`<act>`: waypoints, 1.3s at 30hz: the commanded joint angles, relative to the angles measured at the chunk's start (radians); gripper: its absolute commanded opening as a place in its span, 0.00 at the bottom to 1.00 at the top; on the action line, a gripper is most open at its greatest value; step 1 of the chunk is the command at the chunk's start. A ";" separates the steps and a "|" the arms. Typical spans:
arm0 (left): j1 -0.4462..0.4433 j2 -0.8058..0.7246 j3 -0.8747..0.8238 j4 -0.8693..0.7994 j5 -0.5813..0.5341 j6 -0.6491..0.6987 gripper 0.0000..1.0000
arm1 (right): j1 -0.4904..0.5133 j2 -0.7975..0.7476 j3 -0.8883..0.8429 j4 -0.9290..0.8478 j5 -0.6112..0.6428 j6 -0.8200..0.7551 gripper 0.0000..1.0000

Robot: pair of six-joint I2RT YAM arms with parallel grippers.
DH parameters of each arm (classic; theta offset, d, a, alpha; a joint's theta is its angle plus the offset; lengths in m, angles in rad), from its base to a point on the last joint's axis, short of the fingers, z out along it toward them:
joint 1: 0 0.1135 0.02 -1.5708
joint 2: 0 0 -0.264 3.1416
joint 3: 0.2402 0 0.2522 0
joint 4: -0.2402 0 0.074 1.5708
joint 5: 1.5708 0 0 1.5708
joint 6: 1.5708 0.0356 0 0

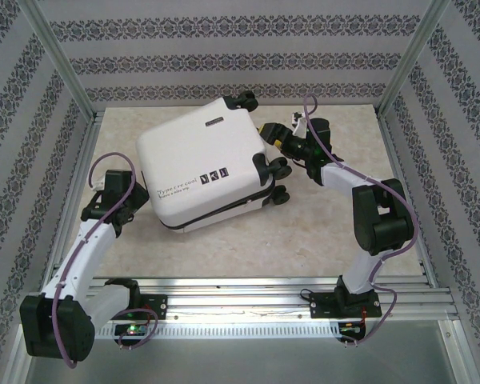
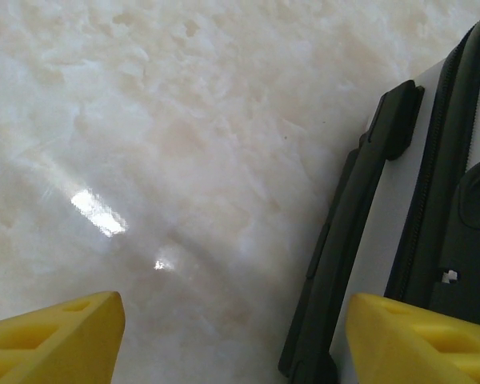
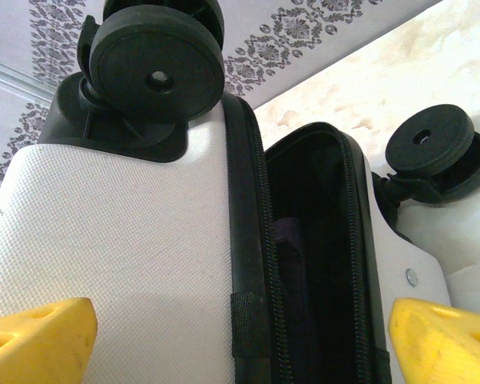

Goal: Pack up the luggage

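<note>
Top external: luggage (image 1: 204,164) mid-table, lying ajar. Left gripper (image 2: 232,320) and right gripper (image 3: 240,328) gape, empty. Dark cloth (image 3: 292,240), perhaps, sits in the opening; pushing shut could jam it.

Top camera looks down from the near edge; both wrist cameras face the luggage (image 1: 200,168) closely.

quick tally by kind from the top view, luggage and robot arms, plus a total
luggage: 1
robot arms: 2 (left arm, right arm)
total: 3
</note>
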 commanded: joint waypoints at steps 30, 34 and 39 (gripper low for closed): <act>-0.119 0.032 0.219 0.304 0.245 0.181 0.78 | 0.064 0.147 -0.005 0.063 -0.267 -0.123 0.95; -0.119 -0.002 0.216 0.264 0.224 0.197 0.78 | 0.034 0.173 0.042 0.066 -0.264 -0.098 0.96; -0.118 -0.013 0.217 0.244 0.240 0.210 0.78 | -0.005 0.174 0.074 0.058 -0.251 -0.091 0.96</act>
